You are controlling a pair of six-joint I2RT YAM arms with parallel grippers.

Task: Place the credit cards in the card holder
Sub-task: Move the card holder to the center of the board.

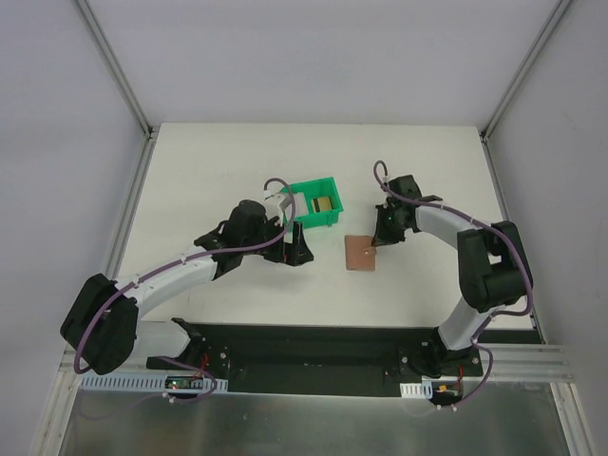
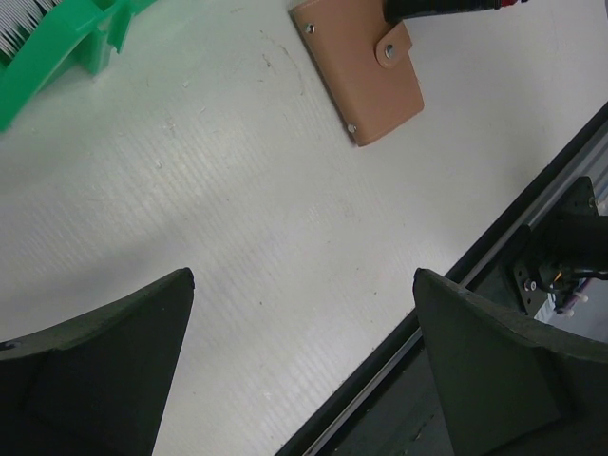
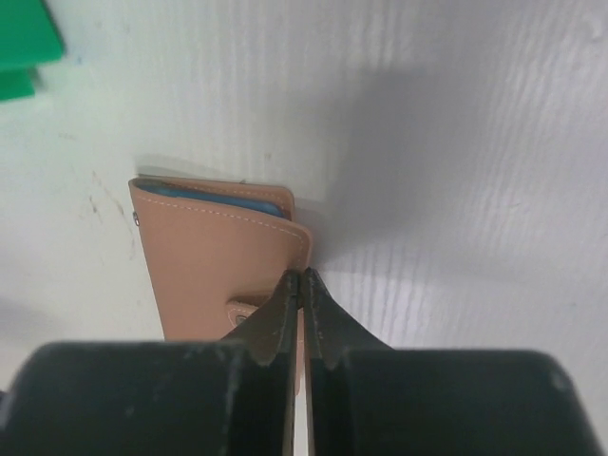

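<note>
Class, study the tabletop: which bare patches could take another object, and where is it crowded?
Free: the far strip of the table behind the green bin, and the near stretch between the card holder and the table's front edge. Crowded: the middle band, where left gripper, bin, card holder and right gripper sit close together.

The card holder (image 3: pixel 214 256) is tan-brown leather with pale stitching along its edge, a blue lining showing at its open side, and small silver studs. The bin (image 1: pixel 318 220) is bright green, with a gold-olive card (image 1: pixel 323 203) inside. The counter (image 1: pixel 237 161) is white with faint ribbed lines. The left claw (image 2: pixel 299 361) and right claw (image 3: pixel 301 285) are matt black
</note>
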